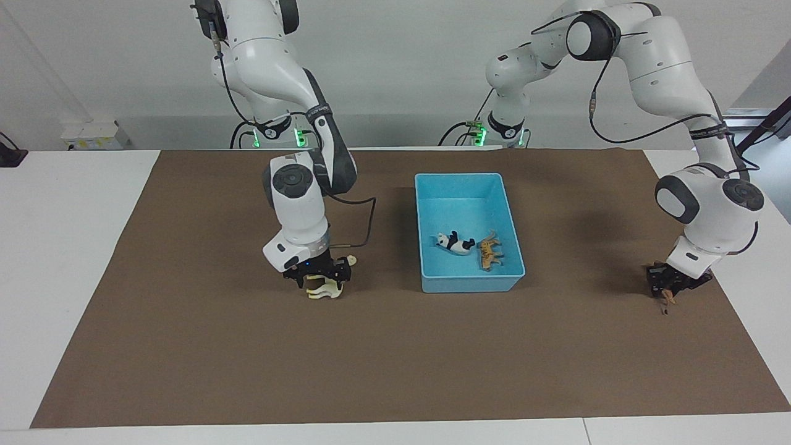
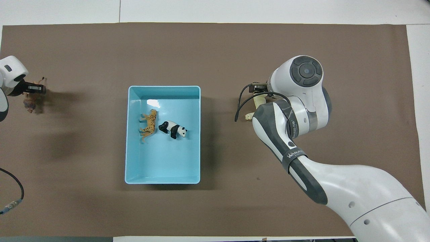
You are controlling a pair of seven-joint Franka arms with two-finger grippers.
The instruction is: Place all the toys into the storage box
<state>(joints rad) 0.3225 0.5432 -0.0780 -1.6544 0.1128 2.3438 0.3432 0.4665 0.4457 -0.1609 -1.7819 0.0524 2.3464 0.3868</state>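
The light blue storage box [image 1: 469, 284] stands mid-table; it also shows in the overhead view [image 2: 164, 87]. The panda [image 1: 454, 243] [image 2: 173, 128] and the orange tiger [image 1: 488, 250] [image 2: 149, 124] lie inside it, side by side. My right gripper [image 1: 321, 283] is open above the cream-white camel [image 1: 324, 290] [image 2: 250, 116], low over the mat beside the box toward the right arm's end. My left gripper [image 1: 664, 290] [image 2: 33, 90] is closing on the dark brown lion [image 1: 666, 303] [image 2: 30, 104], low over the mat near the left arm's end.
A brown mat [image 1: 395, 358] covers the white table [image 1: 62, 247]. A cable [image 2: 11, 198] fixed to the left arm hangs in the air above the mat's edge. A black cable [image 1: 364, 222] hangs from the right wrist.
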